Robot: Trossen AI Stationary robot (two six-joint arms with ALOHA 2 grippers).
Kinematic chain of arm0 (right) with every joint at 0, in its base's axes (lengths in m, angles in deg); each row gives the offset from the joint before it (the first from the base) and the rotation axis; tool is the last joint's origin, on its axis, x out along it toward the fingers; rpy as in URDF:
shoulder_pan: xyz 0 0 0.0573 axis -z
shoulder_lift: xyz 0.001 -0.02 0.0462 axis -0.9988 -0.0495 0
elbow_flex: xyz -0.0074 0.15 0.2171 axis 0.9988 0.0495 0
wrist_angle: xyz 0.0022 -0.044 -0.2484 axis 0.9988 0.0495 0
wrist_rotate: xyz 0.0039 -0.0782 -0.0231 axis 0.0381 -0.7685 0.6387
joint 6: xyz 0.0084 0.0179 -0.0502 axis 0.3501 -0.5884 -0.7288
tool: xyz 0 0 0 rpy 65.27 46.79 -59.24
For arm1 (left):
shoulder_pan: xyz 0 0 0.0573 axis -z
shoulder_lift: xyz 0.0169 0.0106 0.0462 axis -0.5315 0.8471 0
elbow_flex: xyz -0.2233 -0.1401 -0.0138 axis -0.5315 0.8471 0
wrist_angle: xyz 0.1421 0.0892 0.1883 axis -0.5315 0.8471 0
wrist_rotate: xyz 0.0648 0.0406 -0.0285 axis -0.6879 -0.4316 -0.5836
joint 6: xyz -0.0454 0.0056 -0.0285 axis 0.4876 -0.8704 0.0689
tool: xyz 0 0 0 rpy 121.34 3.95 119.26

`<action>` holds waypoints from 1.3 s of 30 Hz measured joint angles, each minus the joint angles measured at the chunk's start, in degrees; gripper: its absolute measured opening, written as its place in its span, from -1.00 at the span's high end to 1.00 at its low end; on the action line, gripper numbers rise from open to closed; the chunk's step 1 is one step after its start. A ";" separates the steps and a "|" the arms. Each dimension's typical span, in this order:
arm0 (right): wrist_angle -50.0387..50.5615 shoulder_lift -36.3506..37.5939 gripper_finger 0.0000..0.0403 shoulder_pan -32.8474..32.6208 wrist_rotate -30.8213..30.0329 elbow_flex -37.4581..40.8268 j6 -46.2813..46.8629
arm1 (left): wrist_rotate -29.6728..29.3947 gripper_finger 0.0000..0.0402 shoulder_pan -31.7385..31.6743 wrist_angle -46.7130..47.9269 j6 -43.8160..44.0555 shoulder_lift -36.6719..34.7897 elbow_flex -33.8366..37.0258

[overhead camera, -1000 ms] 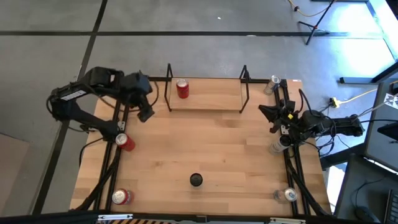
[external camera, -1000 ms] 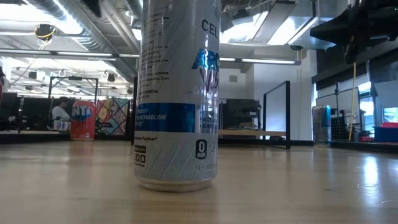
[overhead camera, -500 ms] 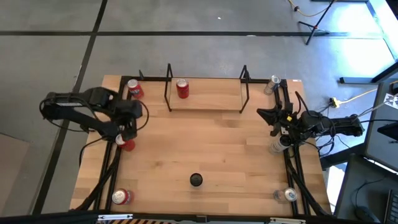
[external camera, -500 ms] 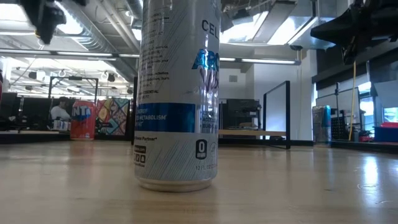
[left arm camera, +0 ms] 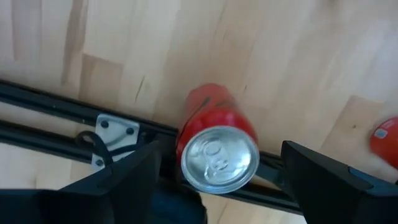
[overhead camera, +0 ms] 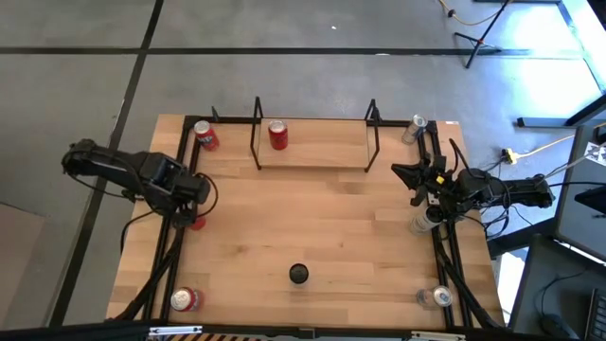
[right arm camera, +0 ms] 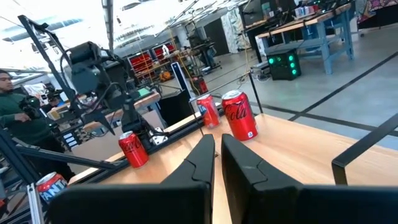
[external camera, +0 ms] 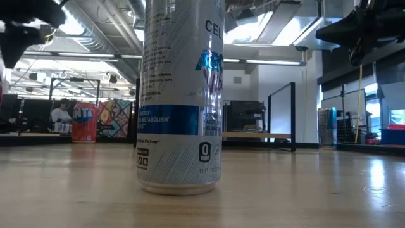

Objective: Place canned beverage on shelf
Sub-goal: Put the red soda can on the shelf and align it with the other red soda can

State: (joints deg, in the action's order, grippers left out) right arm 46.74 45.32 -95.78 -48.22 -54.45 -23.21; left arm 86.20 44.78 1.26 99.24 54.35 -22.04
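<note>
A red can (overhead camera: 277, 134) stands on the shelf (overhead camera: 322, 147), a light-wood board with black wire frames at the table's far edge. Another red can (left arm camera: 217, 155) stands upright at the table's left edge, partly hidden by my left arm in the high view (overhead camera: 195, 223). My left gripper (left arm camera: 221, 152) is open above this can, pointing down, with a finger on either side of the can's top and a gap to each. My right gripper (right arm camera: 215, 155) is shut and empty at the table's right side (overhead camera: 413, 180).
More red cans stand at the far left corner (overhead camera: 204, 134) and near left corner (overhead camera: 185, 300). A tall white and blue can (external camera: 180, 95) stands at the near middle (overhead camera: 298, 275). Silver cans (overhead camera: 421, 223) stand along the right edge. Black frame rails (left arm camera: 56, 102) run along the table's sides.
My left gripper has gone from beside the shelf's left end toward the table's near edge, along the left side, and now stands over the red can at the left edge. The red can in the far left corner, hidden under the arm before, now shows.
</note>
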 joint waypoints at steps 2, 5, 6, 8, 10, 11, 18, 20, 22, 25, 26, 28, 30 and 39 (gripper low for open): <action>0.02 0.00 0.91 0.00 -0.02 0.00 0.00 | 0.64 -0.58 0.53 0.06 0.38 -0.68 1.64; 0.19 0.00 0.91 0.00 -0.24 0.00 -0.01 | 1.46 -0.58 1.33 -0.13 0.39 -0.85 3.50; 0.24 0.00 0.91 0.00 -0.72 0.00 0.00 | 1.28 -0.58 1.54 -0.11 0.39 -0.87 3.88; 0.28 0.00 0.91 0.00 -1.58 0.00 -0.01 | 0.53 -0.58 1.84 -0.05 0.37 -0.89 4.58; 0.26 0.00 0.91 0.00 -2.21 0.00 0.00 | 0.34 -0.58 2.12 -0.22 0.09 -0.76 5.26; 0.26 0.00 0.91 0.00 -2.46 0.00 -0.01 | 0.38 -0.58 2.25 -0.23 -0.28 -0.73 5.53; 0.25 0.00 0.91 0.00 -2.45 0.00 -0.02 | 2.46 -0.58 3.43 -1.31 -1.16 -0.75 6.90; 0.24 0.00 0.91 0.00 -2.45 0.00 -0.02 | 2.55 -0.58 3.66 -1.72 -1.30 -0.75 6.94; 0.24 0.00 0.91 0.00 -2.45 0.00 0.00 | 2.57 -0.58 3.68 -1.52 -1.33 -0.75 6.97; 0.24 0.00 0.91 0.00 -2.45 0.00 -0.02 | 2.48 -0.58 3.66 -1.06 0.43 -0.79 6.93; 0.24 0.00 0.91 0.00 -2.43 -0.01 -0.01 | 2.58 -0.58 3.66 -1.02 0.62 -0.79 6.72; 0.22 0.00 0.91 0.00 -2.43 -0.02 -0.01 | 2.59 -0.58 3.66 -0.85 0.66 -0.75 5.74; 0.22 0.00 0.91 0.00 -2.45 -0.02 0.01 | 2.69 -0.58 3.64 -0.82 0.68 -0.77 4.44; 0.19 0.00 0.91 0.00 -2.43 -0.02 0.00 | 1.66 -0.58 3.66 -0.89 -2.09 -0.28 3.76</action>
State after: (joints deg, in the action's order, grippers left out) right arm 46.93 45.32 -95.78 -50.64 -54.47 -23.21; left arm 87.86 48.44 0.37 97.15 54.07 -18.29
